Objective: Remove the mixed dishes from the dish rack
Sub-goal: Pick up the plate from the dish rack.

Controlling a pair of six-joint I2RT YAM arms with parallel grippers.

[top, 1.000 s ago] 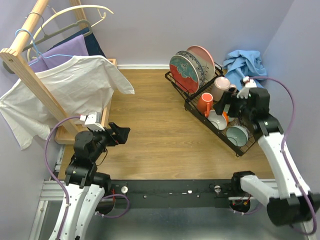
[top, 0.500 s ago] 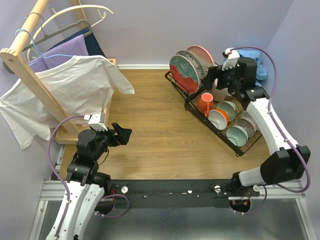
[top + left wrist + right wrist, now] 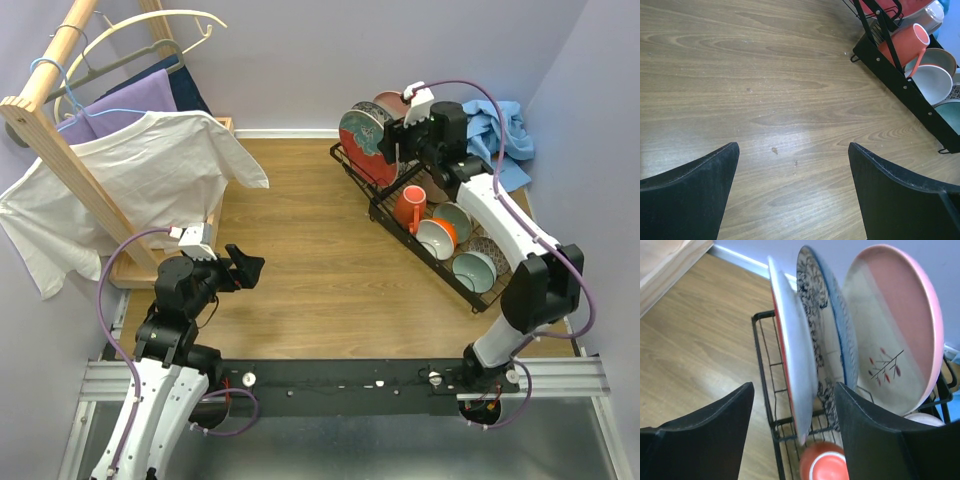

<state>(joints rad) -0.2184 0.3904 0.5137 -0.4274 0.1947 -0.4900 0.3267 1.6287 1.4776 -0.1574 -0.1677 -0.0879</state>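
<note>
Hovering near patterned plates [image 3: 827, 340], right fingers [image 3: 700, 435] gape empty.

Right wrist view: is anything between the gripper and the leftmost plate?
Nothing visible. The open right gripper faces the rim of the leftmost plate directly; the patterned plate stands beside it, the orange mug below.

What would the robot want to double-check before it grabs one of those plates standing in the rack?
1. Right gripper open: ok, jaws wide apart.
2. Aimed at the front plate: ok, its rim shows between the jaws in the wrist view.
3. Plate upright in the dish rack: ok.
4. Clearance from the patterned plate behind: cannot tell, gap looks narrow.
5. Orange mug out of the way: cannot tell, it sits just below.
6. Left gripper clear: ok, open over bare table.
</note>
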